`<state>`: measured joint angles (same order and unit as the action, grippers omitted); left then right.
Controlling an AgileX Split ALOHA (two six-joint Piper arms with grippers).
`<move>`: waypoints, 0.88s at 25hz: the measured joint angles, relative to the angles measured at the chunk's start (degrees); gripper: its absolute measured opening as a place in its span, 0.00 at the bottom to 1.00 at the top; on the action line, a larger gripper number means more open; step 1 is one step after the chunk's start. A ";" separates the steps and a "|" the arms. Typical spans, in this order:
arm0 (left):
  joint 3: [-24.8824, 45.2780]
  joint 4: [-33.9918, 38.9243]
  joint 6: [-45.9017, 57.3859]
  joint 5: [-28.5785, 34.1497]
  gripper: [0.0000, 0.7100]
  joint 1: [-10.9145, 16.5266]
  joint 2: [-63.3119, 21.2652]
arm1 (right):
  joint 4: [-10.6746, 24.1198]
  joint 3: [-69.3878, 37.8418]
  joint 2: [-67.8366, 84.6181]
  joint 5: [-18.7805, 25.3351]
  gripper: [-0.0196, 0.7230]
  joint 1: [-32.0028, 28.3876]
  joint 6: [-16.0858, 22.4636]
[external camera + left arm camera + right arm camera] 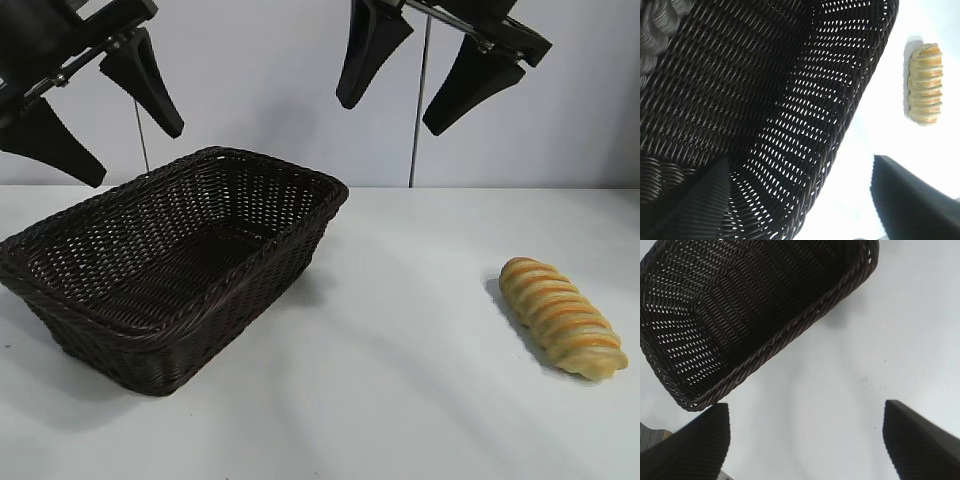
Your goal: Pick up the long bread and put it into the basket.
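The long bread [562,316], a golden-tan loaf with orange-brown ridges, lies on the white table at the right; it also shows in the left wrist view [925,84]. The dark woven basket [60,300] stands at the left, empty; it also shows in the left wrist view [760,90] and the right wrist view [740,305]. My left gripper [135,155] is open, high above the basket's left end. My right gripper [388,118] is open, high above the table between the basket and the bread, holding nothing.
The white table [400,380] runs wide between the basket and the bread. A pale wall stands behind. Two thin vertical rods [415,130] rise at the table's far edge.
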<state>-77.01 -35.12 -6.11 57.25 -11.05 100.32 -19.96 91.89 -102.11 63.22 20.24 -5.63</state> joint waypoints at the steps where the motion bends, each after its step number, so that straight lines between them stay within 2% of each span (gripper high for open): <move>1: 0.00 0.00 0.00 0.00 0.80 0.00 0.00 | 0.00 0.00 0.00 0.00 0.84 0.00 0.00; 22: 0.00 0.06 0.00 -1.91 0.80 0.00 0.00 | 0.17 0.00 0.00 -0.05 0.84 0.00 0.00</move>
<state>-77.01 -35.05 -6.11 55.34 -11.05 100.32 -19.79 91.89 -102.11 63.17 20.24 -5.63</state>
